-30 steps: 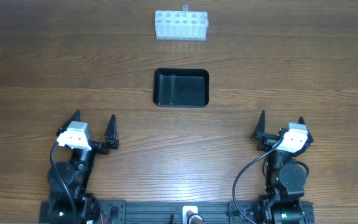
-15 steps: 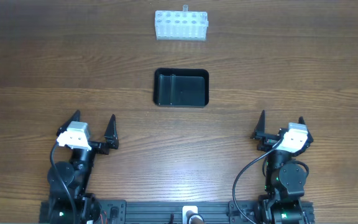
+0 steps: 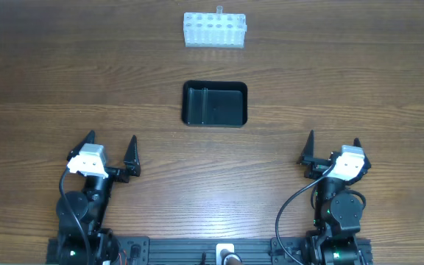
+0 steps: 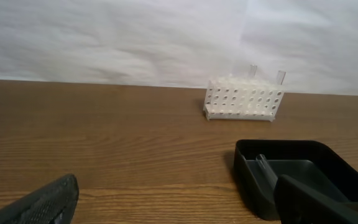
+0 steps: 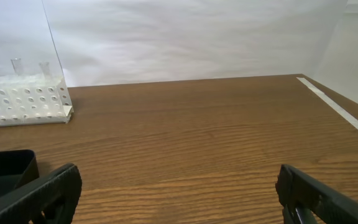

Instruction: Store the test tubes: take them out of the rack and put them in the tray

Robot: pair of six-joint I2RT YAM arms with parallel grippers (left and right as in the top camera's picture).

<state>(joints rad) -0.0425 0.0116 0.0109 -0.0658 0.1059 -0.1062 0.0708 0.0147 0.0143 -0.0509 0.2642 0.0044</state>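
My left gripper (image 3: 112,140) and right gripper (image 3: 334,140) both gape apart, holding nothing. Ahead between them sits the black plastic tray (image 3: 230,107), with the white perforated plastic rack (image 3: 214,31) beyond.

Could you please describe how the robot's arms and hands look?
The left arm and right arm are black, jointed, with black cables looping alongside. The left hand and right hand each have a white block and two black, pointed fingers.

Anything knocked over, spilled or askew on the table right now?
Nothing stands out. The rack stands upright with two tubes upright in it. The tray sits flat with what looks like one tube lying inside. The left gripper and right gripper are open, well clear of both.
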